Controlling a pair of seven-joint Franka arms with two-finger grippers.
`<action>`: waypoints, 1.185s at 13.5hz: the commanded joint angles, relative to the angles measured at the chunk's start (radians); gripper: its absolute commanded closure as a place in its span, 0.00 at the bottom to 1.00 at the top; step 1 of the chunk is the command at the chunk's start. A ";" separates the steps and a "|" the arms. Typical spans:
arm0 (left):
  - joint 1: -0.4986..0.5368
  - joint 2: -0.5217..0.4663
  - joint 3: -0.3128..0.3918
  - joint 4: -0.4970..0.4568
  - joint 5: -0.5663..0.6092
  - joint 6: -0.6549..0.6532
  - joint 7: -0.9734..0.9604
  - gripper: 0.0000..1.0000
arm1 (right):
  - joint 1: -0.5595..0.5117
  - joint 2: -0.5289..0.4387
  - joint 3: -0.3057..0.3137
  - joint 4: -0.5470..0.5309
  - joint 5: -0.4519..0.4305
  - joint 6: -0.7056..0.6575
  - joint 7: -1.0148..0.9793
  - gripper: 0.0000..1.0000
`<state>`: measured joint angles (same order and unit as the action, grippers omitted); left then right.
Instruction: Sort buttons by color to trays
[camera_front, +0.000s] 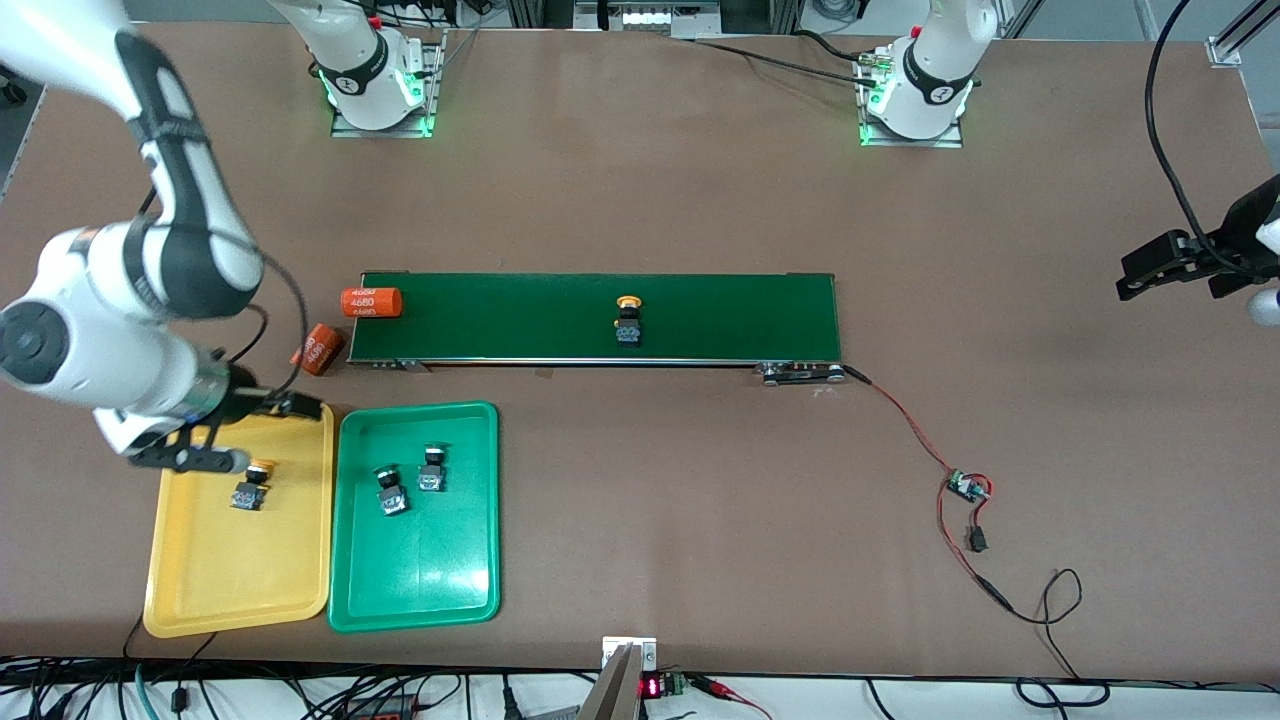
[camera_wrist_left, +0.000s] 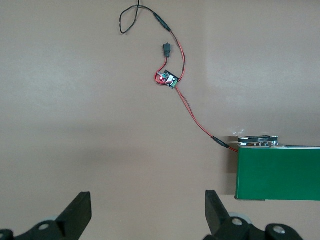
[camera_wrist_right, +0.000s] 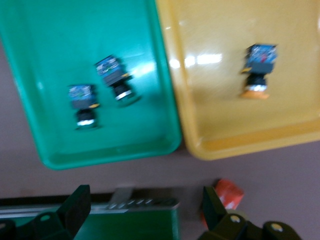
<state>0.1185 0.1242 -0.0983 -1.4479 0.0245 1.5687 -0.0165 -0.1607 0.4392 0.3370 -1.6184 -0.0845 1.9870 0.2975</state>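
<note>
One yellow-capped button (camera_front: 250, 487) lies on its side in the yellow tray (camera_front: 225, 580), toward the end nearest the conveyor. My right gripper (camera_front: 255, 435) moves open high above the table near that end of the tray, nothing between its fingers. In the right wrist view the same button (camera_wrist_right: 257, 70) and yellow tray (camera_wrist_right: 220, 135) show beside the green tray (camera_wrist_right: 55, 150). Two green-capped buttons (camera_front: 392, 492) (camera_front: 432, 468) lie in the green tray (camera_front: 415, 590). Another yellow-capped button (camera_front: 628, 320) lies on its side on the conveyor belt. My left gripper (camera_front: 1125, 278) waits open over bare table at the left arm's end.
The long dark-green conveyor (camera_front: 600, 318) crosses the table's middle, farther from the front camera than the trays. Two orange cylinders (camera_front: 371, 302) (camera_front: 319, 349) lie by its end nearest the right arm. A small circuit board (camera_front: 966, 487) with red and black wires lies toward the left arm's end.
</note>
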 joint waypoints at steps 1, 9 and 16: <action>0.007 -0.028 -0.001 -0.025 -0.014 -0.001 0.021 0.00 | -0.010 -0.154 0.097 -0.223 0.011 0.082 0.148 0.00; 0.007 -0.026 -0.001 -0.025 -0.014 0.001 0.021 0.00 | 0.113 -0.209 0.287 -0.390 0.009 0.223 0.500 0.00; 0.007 -0.026 -0.001 -0.025 -0.014 0.002 0.021 0.00 | 0.236 -0.143 0.284 -0.394 -0.052 0.338 0.502 0.00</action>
<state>0.1189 0.1242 -0.0983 -1.4481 0.0245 1.5687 -0.0164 0.0496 0.2809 0.6280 -2.0056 -0.1006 2.2814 0.7896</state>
